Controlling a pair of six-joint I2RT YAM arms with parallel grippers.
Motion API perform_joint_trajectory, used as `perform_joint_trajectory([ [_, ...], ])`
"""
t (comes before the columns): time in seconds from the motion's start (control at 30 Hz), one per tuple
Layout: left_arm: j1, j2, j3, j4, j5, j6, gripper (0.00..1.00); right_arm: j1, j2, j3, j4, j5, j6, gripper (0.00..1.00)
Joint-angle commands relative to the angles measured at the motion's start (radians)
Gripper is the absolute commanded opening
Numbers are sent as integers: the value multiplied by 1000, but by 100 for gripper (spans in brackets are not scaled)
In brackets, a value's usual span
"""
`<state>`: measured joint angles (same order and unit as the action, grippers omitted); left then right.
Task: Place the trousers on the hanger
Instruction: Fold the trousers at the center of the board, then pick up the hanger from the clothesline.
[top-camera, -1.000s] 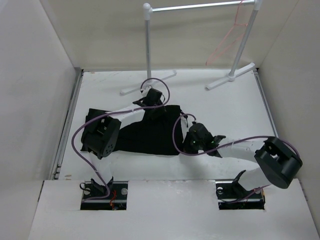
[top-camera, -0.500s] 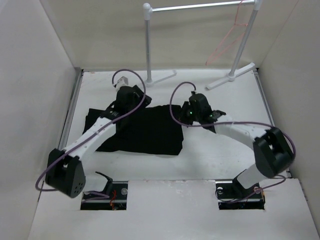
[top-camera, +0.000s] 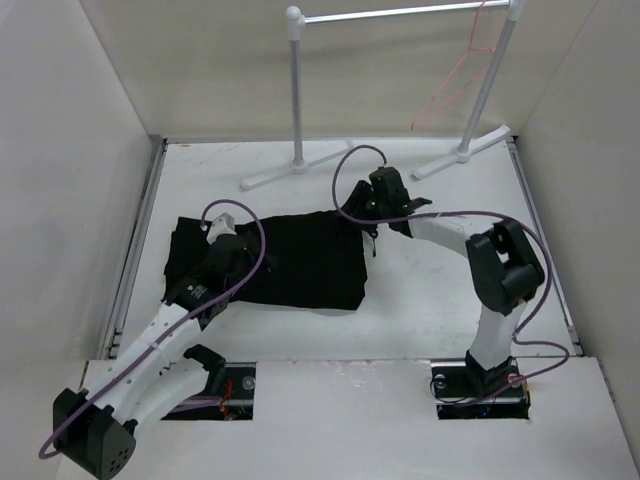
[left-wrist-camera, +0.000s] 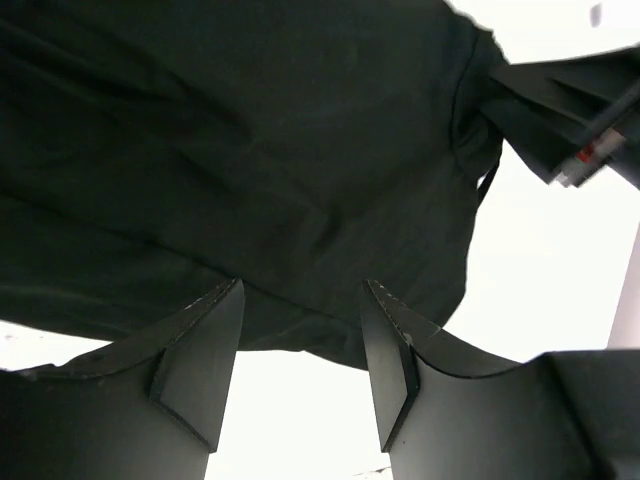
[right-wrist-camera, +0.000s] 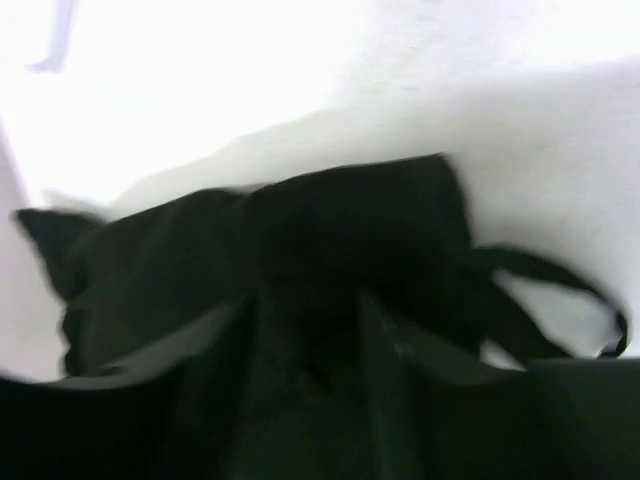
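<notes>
The black trousers (top-camera: 290, 258) lie folded flat on the white table. The pink-red wire hanger (top-camera: 452, 85) hangs from the right end of the rail's silver bar, far from both grippers. My left gripper (top-camera: 232, 262) is open and empty over the left part of the trousers. In the left wrist view (left-wrist-camera: 302, 290) the cloth (left-wrist-camera: 250, 150) lies just ahead of its fingertips, with bare table between them. My right gripper (top-camera: 365, 207) is at the trousers' far right corner. In the right wrist view (right-wrist-camera: 305, 310) its jaws stand apart with black cloth (right-wrist-camera: 350, 220) between them.
The white-posted clothes rail (top-camera: 296, 90) stands at the back, its feet (top-camera: 295, 168) on the table beyond the trousers. White walls close in the left, right and back sides. The right gripper's body shows in the left wrist view (left-wrist-camera: 570, 120).
My left arm has pulled back from the trousers' far edge to over their left part. My right gripper has moved farther back, onto the trousers' far right corner.
</notes>
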<state>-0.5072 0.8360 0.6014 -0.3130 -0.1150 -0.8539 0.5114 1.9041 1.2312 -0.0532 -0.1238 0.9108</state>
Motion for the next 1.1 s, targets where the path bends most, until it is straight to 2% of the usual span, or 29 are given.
perform_joint_trajectory([
  [0.0, 17, -43, 14, -55, -43, 1, 48, 16, -207, 25, 17, -16, -35, 59],
  [0.1, 29, -18, 35, -43, -31, 6, 48, 14, -338, 17, -57, -40, -75, 62],
  [0.17, 25, 6, 54, -29, -28, 9, 48, 11, -419, 22, -112, -45, -101, 58],
  [0.2, 22, 18, 63, -21, -26, 9, 48, -1, -450, 31, -132, -48, -114, 50],
  [0.3, 8, 51, 80, 9, -20, 13, 48, -84, -510, 105, -181, -57, -147, 21],
  [0.37, 0, 74, 90, 25, -14, 16, 47, -154, -514, 174, -221, -53, -167, 13],
  [0.47, -7, 90, 103, 43, -5, 21, 41, -253, -488, 272, -284, -40, -182, 15],
  [0.63, -12, 89, 95, 60, -2, 23, 39, -408, -380, 456, -353, -7, -223, 39],
  [0.73, -17, 87, 84, 60, -2, 18, 39, -448, -272, 592, -381, -36, -236, 46],
  [0.87, -21, 87, 75, 60, -2, 13, 40, -462, -169, 714, -364, -123, -247, 50],
  [1.07, -26, 97, 64, 54, -6, 7, 40, -475, -44, 832, -381, -131, -239, 49],
])
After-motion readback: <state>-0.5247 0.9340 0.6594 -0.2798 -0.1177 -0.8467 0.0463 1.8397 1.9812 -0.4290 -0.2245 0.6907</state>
